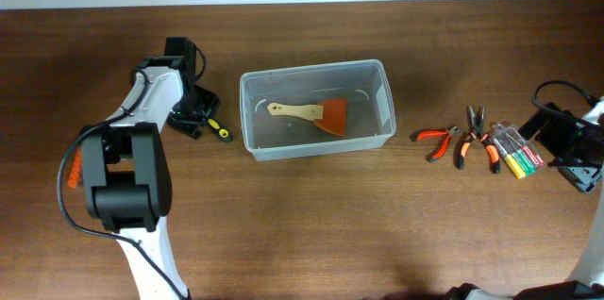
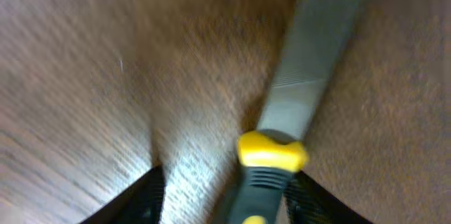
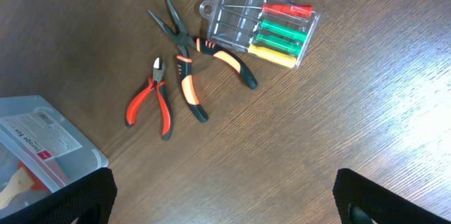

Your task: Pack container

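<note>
The container, a translucent whitish bin, stands mid-table and holds an orange scraper with a wooden handle. Its corner shows in the right wrist view. My left gripper is low over the table just left of the container. In the left wrist view its fingers are apart and straddle the black-and-yellow handle of a grey file, which also shows overhead. The handle lies against the right finger, with a gap to the left finger. My right gripper is wide open and empty at the far right.
Right of the container lie red-handled cutters, orange-and-black long-nose pliers and a small clear case of coloured screwdrivers. The table's far edge runs along the top.
</note>
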Controlling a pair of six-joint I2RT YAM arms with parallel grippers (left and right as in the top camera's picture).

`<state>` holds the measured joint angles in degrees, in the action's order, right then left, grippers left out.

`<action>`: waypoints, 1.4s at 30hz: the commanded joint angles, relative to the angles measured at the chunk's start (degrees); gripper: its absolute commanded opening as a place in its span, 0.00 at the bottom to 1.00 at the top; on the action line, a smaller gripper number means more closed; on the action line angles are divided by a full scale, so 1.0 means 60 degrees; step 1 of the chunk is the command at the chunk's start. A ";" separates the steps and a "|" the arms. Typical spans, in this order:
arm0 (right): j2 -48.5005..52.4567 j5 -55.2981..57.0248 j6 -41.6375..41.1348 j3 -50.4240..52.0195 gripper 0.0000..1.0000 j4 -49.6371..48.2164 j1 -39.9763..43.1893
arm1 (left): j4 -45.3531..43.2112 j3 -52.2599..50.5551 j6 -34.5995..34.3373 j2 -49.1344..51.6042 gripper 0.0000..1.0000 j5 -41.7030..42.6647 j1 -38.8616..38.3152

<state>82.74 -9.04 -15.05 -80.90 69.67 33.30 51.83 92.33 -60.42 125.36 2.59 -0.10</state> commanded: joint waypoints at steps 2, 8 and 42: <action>0.0044 0.0080 -0.0080 -0.0175 0.98 0.0004 0.0025 | -0.0215 -0.0233 0.0761 0.0182 0.54 -0.0146 0.0106; 0.0044 0.0080 -0.0080 -0.0175 0.99 0.0004 0.0025 | -0.0211 -0.0251 0.1880 0.0288 0.54 -0.0328 0.0106; 0.0044 0.0080 -0.0080 -0.0175 0.99 0.0106 0.0025 | 0.1880 0.4186 0.8513 0.0852 0.02 -0.0186 0.0015</action>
<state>82.76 -9.04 -15.05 -80.90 70.30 33.30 61.71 110.28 -18.94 131.46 2.52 0.34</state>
